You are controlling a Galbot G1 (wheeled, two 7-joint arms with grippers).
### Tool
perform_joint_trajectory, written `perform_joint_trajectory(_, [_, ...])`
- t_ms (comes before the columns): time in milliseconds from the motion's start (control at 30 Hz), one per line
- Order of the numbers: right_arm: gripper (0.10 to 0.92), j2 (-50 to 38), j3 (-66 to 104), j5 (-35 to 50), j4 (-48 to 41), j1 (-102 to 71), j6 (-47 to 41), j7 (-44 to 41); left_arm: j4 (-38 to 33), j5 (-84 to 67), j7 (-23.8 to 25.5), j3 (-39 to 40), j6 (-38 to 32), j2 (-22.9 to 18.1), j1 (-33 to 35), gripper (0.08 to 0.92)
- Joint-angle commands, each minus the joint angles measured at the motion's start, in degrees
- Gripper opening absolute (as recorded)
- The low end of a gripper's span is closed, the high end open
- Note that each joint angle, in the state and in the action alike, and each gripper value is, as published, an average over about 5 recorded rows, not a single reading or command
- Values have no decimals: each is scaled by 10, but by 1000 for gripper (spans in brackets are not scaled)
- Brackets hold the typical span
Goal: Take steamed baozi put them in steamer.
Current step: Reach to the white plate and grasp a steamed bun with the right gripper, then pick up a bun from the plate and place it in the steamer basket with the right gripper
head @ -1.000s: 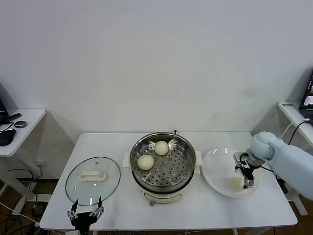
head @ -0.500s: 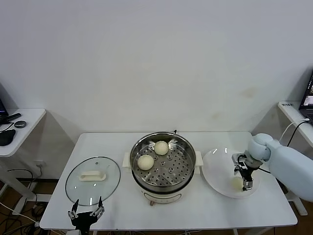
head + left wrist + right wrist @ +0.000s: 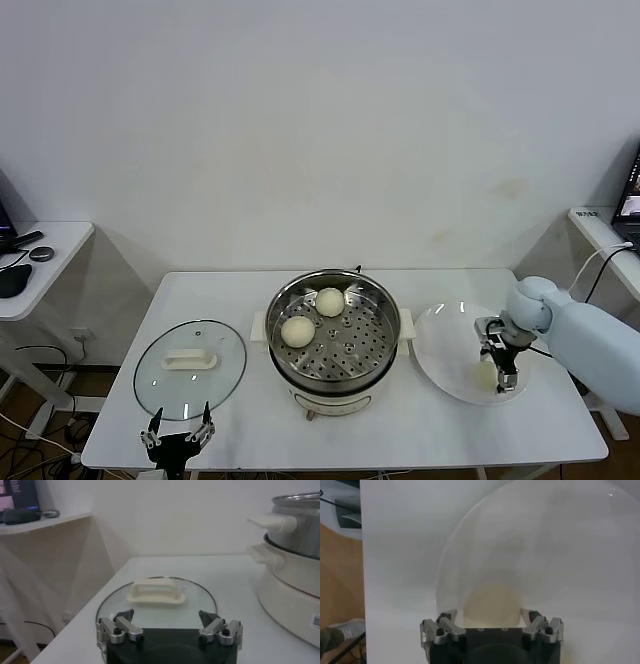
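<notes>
Baozi round, between right claw fingers

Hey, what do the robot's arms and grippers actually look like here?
The right arm has a smooth, pale blue-white rounded shell. Both the left gripper and the right gripper have a black body, with silvery metal finger links, dark screws and dark tips.

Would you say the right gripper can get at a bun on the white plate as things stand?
Probably yes. The right gripper is down over the plate with the bun between its spread fingers, and another bun lies on the plate beside it.
</notes>
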Motion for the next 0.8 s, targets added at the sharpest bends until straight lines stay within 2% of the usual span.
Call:
perform_joint_trajectory(33, [735, -1, 1, -1, -2, -1, 1, -1, 2, 0, 0, 1, 0, 0, -1, 823])
perform_joint_trajectory(400, [576, 3, -14, 27, -5, 32, -7, -1, 13, 0, -1, 8, 0, 0, -14, 823])
perform_joint_trajectory(600, [541, -3, -71, 94, 24, 133, -30, -3, 8, 0, -2, 10, 0, 3, -19, 823])
perform_joint_trajectory(800, [527, 21, -147, 194, 67, 308, -60, -19, 7, -3, -7, 8, -3, 10, -27, 823])
